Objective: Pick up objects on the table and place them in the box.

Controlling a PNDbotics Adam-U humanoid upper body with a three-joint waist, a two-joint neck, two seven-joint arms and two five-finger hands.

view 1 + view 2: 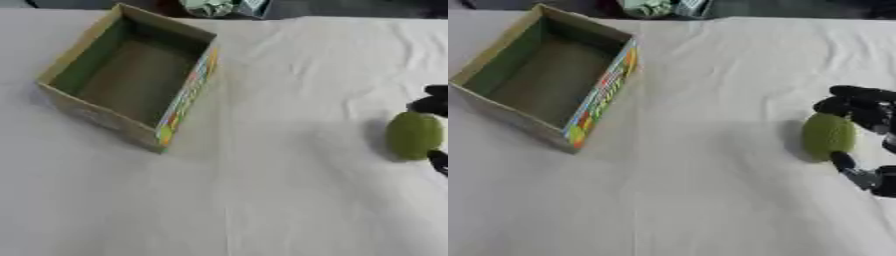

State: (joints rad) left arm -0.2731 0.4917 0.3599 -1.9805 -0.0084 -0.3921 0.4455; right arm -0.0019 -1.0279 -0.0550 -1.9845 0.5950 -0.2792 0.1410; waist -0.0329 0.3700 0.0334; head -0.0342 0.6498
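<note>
A green, egg-shaped object [829,136] lies on the white cloth at the right side. My right hand [866,110] comes in from the right edge and is open above it, not yet gripping: dark fingers [852,93] show over its upper end and the thumb [843,162] over its lower end. The object still rests on the cloth. The open cardboard box [86,106] stands at the upper left, turned at an angle, with a colourful printed side facing right and nothing visible inside. My left hand shows in neither view.
A white, creased cloth [262,190] covers the table. At the far edge, beyond the box, sit a pale green crumpled thing [208,7] and a whitish item [252,7]. Bare cloth lies between the box and the green object.
</note>
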